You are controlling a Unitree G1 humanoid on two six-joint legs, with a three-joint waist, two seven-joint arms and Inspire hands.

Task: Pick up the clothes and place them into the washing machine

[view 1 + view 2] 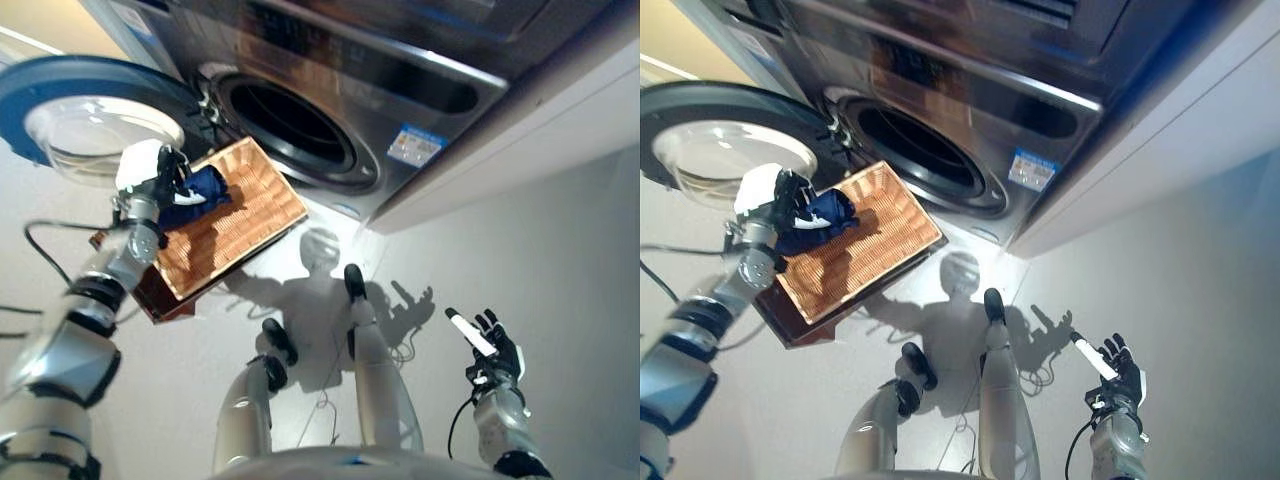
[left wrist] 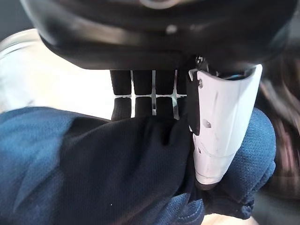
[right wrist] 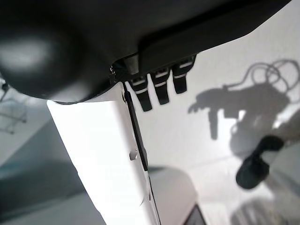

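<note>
Cloth is in my left hand (image 1: 150, 175): a dark blue garment (image 1: 197, 192) bunched between the curled fingers and the white-covered thumb (image 2: 220, 126), as the left wrist view shows from close up. From the head views that hand sits at about ten o'clock, over the upper end of the wicker basket (image 1: 250, 215), which sits on a dark brown stand just in front of the washing machine (image 1: 400, 90). The drum opening (image 1: 290, 125) is at roughly twelve o'clock and the round door (image 1: 85, 110) stands swung wide to about ten o'clock, right behind my hand.

My right hand (image 1: 490, 350) hangs at four o'clock, well apart from everything, fingers spread and carrying nothing.

I judge the lift as barely begun; part of the garment seems to be resting on the basket weave, though I cannot tell for certain. Risks I see: a trailing fold could snag the wicker and drag the basket, the pinch could slip since the cloth is only bunched, and a careless swing toward the drum could knock the door or catch the cloth on the opening's rim.
</note>
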